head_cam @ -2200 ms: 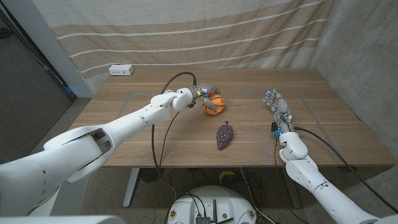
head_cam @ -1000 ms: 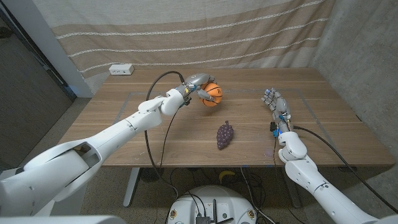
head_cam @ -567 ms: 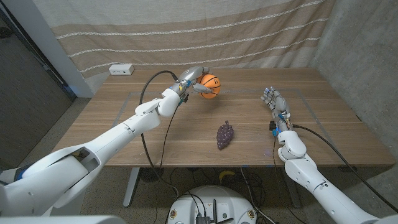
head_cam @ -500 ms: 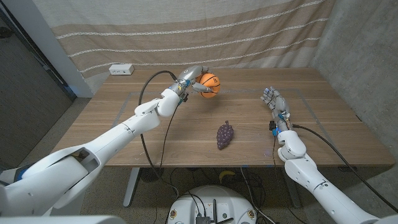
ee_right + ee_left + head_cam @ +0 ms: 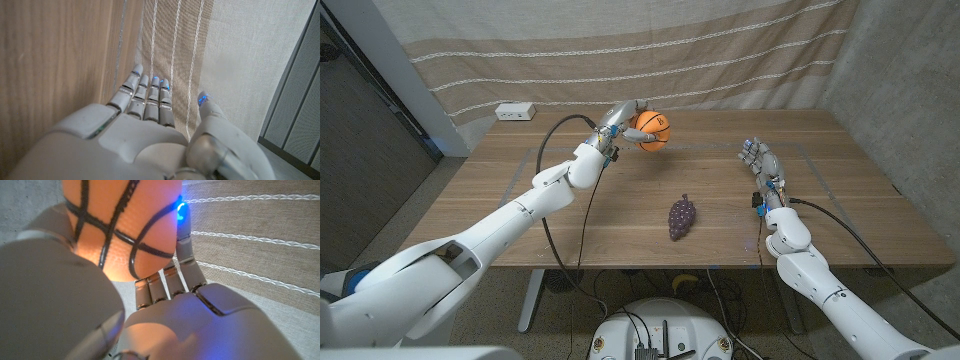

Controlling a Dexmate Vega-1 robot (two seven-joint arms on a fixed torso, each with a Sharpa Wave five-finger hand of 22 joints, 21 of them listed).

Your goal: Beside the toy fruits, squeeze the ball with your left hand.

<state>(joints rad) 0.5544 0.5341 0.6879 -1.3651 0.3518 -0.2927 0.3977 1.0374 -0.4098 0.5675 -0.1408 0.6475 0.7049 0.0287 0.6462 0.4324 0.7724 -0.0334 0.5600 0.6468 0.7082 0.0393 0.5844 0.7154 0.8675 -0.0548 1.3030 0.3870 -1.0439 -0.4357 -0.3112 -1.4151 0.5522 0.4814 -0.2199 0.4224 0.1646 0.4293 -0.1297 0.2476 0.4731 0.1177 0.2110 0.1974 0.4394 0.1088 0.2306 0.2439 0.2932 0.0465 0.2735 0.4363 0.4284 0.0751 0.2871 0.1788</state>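
Note:
My left hand [image 5: 622,119] holds an orange ball with black seams [image 5: 650,130] up in the air above the far middle of the table. From the left wrist camera the ball [image 5: 125,225] sits between the fingers of that hand [image 5: 150,310]. A bunch of purple toy grapes [image 5: 682,217] lies on the wood nearer the front, well below and apart from the ball. My right hand [image 5: 762,163] is at the right side of the table, fingers straight and apart, holding nothing; the same hand [image 5: 150,130] appears in the right wrist view.
A white power strip [image 5: 515,112] lies at the table's far left corner. A striped curtain [image 5: 620,50] hangs behind the wooden table [image 5: 520,200]. Black cables run along both arms.
My left hand has lifted the ball off the table and carried it up and towards the far edge. The grapes and my right hand have stayed put.

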